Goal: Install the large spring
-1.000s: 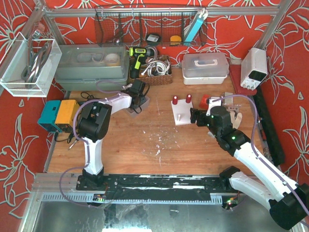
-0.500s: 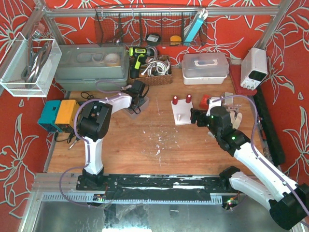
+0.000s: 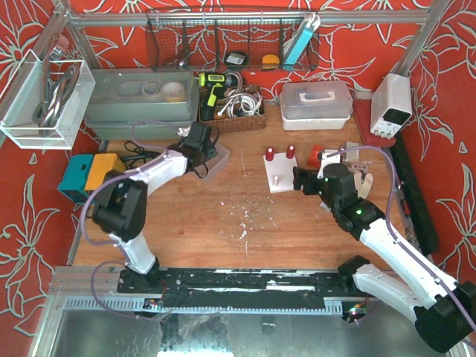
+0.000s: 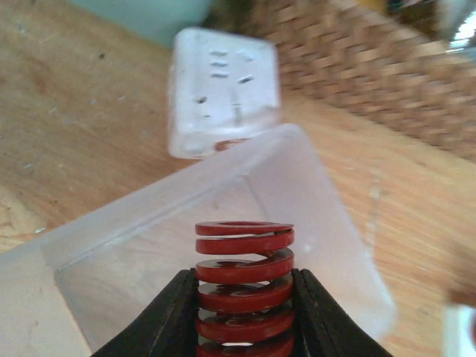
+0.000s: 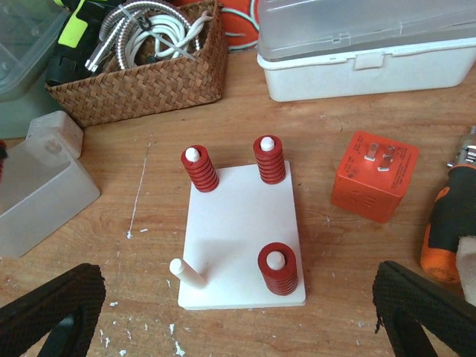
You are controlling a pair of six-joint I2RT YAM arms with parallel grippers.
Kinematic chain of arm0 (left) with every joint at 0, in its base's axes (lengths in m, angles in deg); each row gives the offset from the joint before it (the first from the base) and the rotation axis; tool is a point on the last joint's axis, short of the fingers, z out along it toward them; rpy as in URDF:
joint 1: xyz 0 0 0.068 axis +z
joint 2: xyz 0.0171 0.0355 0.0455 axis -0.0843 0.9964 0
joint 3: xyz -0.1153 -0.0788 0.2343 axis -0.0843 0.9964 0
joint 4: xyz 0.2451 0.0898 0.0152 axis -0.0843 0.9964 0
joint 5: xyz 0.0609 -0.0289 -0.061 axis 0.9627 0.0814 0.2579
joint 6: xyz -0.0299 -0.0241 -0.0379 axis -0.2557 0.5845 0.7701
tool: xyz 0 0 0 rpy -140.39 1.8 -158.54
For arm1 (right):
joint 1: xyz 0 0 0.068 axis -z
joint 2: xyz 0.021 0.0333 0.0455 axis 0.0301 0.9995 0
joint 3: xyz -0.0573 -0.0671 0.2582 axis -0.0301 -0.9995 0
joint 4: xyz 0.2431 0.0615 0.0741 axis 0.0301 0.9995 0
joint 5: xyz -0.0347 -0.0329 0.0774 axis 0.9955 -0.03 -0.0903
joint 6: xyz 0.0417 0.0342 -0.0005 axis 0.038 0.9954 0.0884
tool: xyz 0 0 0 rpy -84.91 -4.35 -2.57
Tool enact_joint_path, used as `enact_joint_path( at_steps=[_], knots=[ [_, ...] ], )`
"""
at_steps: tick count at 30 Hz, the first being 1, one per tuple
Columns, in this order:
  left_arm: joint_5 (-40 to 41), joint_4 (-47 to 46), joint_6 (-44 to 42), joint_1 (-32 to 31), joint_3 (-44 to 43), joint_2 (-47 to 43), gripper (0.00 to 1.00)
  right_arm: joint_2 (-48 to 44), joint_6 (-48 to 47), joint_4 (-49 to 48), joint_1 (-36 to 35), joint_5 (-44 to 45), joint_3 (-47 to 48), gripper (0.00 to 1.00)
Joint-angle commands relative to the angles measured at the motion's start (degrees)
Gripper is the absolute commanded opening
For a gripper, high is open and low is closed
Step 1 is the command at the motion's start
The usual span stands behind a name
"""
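My left gripper (image 4: 244, 316) is shut on a large red coil spring (image 4: 244, 282) and holds it upright over a clear plastic bin (image 4: 327, 223). In the top view the left gripper (image 3: 198, 140) is at the bin (image 3: 213, 161), at the back left. A white base plate (image 5: 245, 216) carries three red springs on pegs (image 5: 277, 269), and its near-left peg (image 5: 187, 273) is bare. My right gripper (image 5: 238, 327) is open wide and empty, hovering just right of the plate (image 3: 279, 178).
An orange relay cube (image 5: 374, 177) and an orange-handled tool (image 5: 446, 223) lie right of the plate. A wicker basket (image 5: 141, 74) and a white lidded box (image 5: 364, 44) stand behind it. A small white block (image 4: 219, 89) sits by the bin.
The left arm's elbow has swung left and toward the front, and its gripper has shifted a little left over the bin. The right arm has not moved.
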Motion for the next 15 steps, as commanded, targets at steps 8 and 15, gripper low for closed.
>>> enact_joint_path(
  at_steps=[8,15],
  knots=[
    [-12.59,-30.64,-18.51,-6.59,21.82,-21.78,0.05,1.86,1.17,4.4,-0.09,-1.83,2.66,0.99],
    [-16.02,-45.83,-30.25,-18.16,32.14,-25.07,0.04,3.41,1.4,15.26,-0.11,-5.71,7.68,0.99]
  ],
)
